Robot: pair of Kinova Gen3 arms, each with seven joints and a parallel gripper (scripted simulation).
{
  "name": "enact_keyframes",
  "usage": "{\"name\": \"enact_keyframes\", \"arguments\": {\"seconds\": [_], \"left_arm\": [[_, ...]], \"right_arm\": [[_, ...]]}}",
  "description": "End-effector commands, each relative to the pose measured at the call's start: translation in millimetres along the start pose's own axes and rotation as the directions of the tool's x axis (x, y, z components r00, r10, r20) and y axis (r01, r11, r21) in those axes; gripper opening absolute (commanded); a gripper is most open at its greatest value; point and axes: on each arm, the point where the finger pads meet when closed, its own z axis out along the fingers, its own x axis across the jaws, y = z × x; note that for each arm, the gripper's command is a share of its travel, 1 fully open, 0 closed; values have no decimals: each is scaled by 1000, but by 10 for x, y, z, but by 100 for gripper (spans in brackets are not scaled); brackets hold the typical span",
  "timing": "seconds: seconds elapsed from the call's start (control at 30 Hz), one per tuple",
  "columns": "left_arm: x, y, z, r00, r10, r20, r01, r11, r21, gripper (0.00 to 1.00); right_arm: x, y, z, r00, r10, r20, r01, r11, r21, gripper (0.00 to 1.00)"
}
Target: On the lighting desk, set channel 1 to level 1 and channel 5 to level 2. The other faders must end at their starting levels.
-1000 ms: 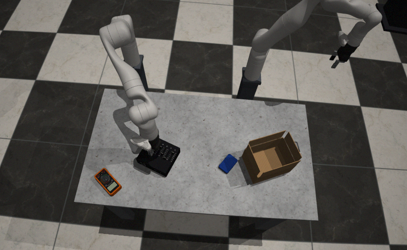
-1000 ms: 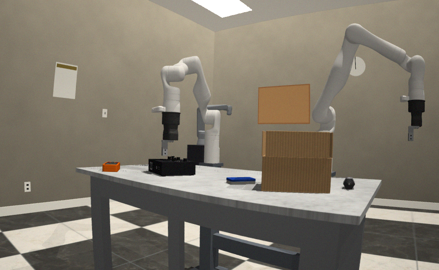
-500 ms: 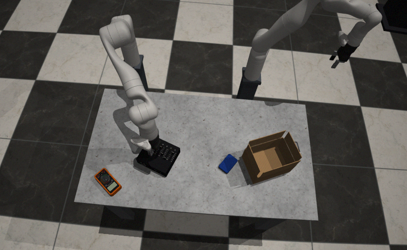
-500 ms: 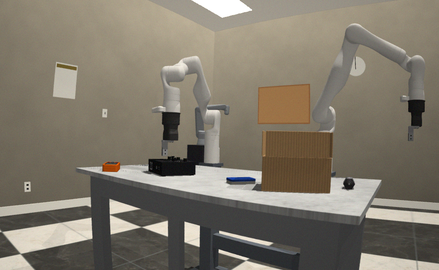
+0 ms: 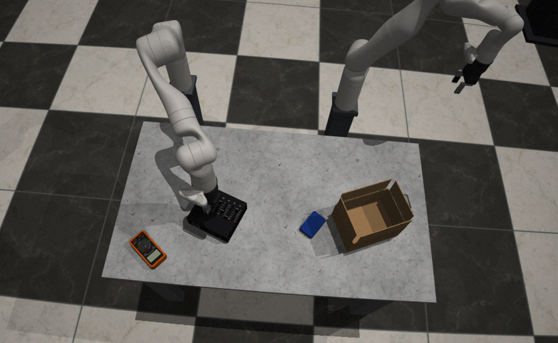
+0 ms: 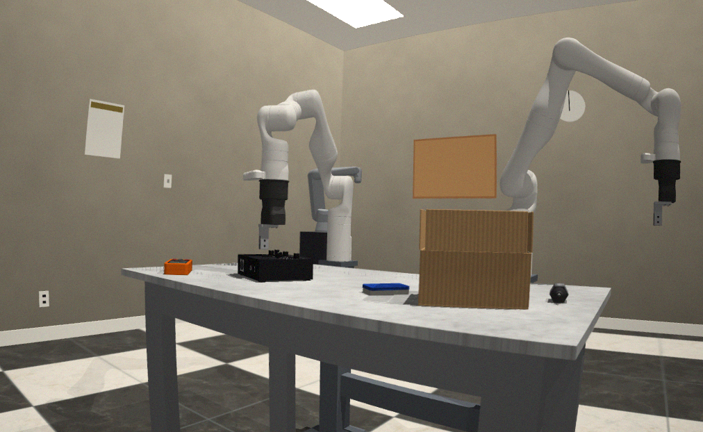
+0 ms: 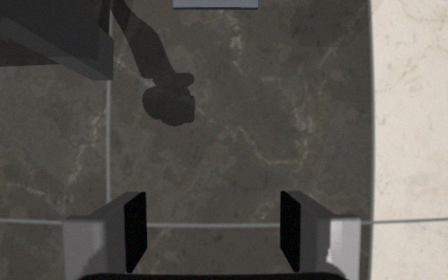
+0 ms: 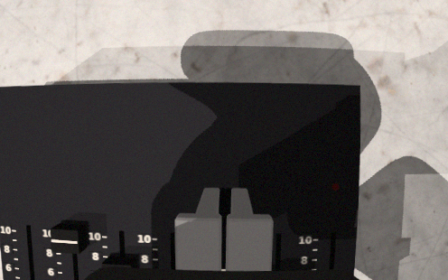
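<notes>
In the right wrist view, the lighting desk is cut off at the bottom, and the lower scales are hidden; I cannot tell the channel levels. The desk lies on the left part of the table. Two grippers are seen: the right gripper is closed, holding nothing, above the desk; the left gripper is wide open, beyond the table. There are one orange multimeter and one cardboard box.

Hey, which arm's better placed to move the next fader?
Right, I'd say: its closed gripper hovers above the lighting desk. The left gripper is open, out beyond the table.
</notes>
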Motion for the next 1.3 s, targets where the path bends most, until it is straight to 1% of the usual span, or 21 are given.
{"name": "enact_keyframes", "arguments": {"seconds": [0.0, 0.63, 1.27], "left_arm": [[-3, 29, -8, 1000, 7, 4, -7, 1000, -12, 100], [-3, 29, -8, 1000, 7, 4, -7, 1000, -12, 100], [-3, 29, -8, 1000, 7, 4, -7, 1000, -12, 100]], "right_arm": [[9, -19, -16, 1000, -5, 1, 5, 1000, 5, 0], [9, -19, -9, 1000, -5, 1, 5, 1000, 5, 0], [9, -19, 93, 1000, -5, 1, 5, 1000, 5, 0]]}}
